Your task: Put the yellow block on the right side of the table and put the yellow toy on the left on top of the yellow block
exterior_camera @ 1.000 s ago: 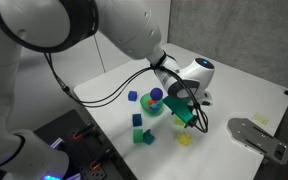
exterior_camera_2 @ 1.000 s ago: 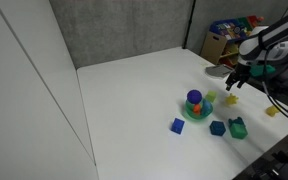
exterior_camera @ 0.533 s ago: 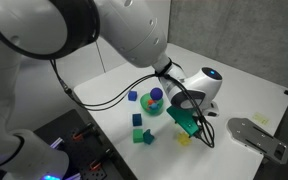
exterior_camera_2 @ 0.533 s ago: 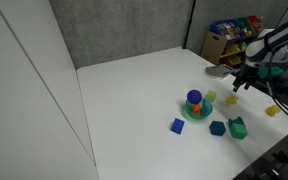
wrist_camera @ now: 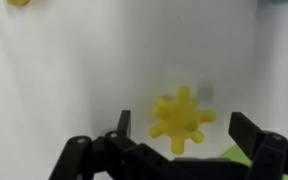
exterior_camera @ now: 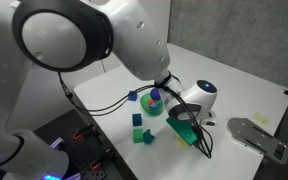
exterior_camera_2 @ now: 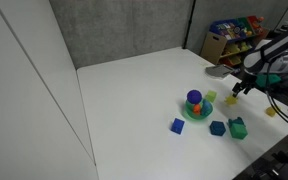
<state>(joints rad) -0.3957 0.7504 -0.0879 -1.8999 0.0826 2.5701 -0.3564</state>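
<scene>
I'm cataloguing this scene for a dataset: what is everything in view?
yellow toy: one, bright yellow, spiky, on the table below the gripper.
yellow block: one, yellow-green, beside the green bowl.
bowl: one, green, holding a purple ball and other small toys, mid-table.
blue cubes: two, blue, near the green bowl.
teal-green blocks: two, teal-green, near the green bowl.
small yellow piece: one, yellow, by the table's edge.
toy bin: one, mixed colours, beyond the table.
table: one, white.
arm: one, white, reaching over the table.
gripper: one, black fingers, open, over the yellow toy.
</scene>
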